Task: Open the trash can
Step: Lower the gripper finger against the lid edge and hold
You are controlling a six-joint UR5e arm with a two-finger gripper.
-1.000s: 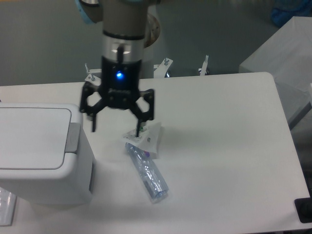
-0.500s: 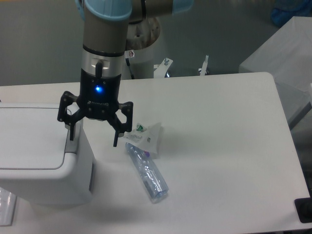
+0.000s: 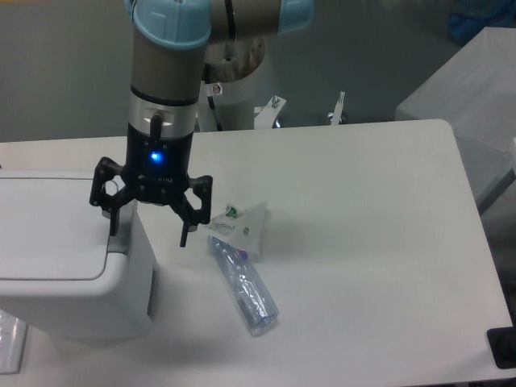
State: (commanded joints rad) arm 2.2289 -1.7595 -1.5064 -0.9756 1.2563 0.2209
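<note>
The trash can (image 3: 68, 266) is a large white boxy bin at the left edge of the table, with its flat lid down and a grey push tab (image 3: 118, 243) on the lid's right side. My gripper (image 3: 147, 237) hangs open just above the bin's right edge, one black finger over the tab and the other out past the bin's side wall. Nothing is between the fingers.
A clear plastic bottle (image 3: 243, 286) lies on the white table (image 3: 363, 242) to the right of the bin. A small white carton (image 3: 244, 226) sits just behind it. Metal clamps (image 3: 339, 107) stand at the table's far edge.
The arm has swung left from above the carton to the bin's right edge, staying open. In the last half second it shifted only slightly further left.
</note>
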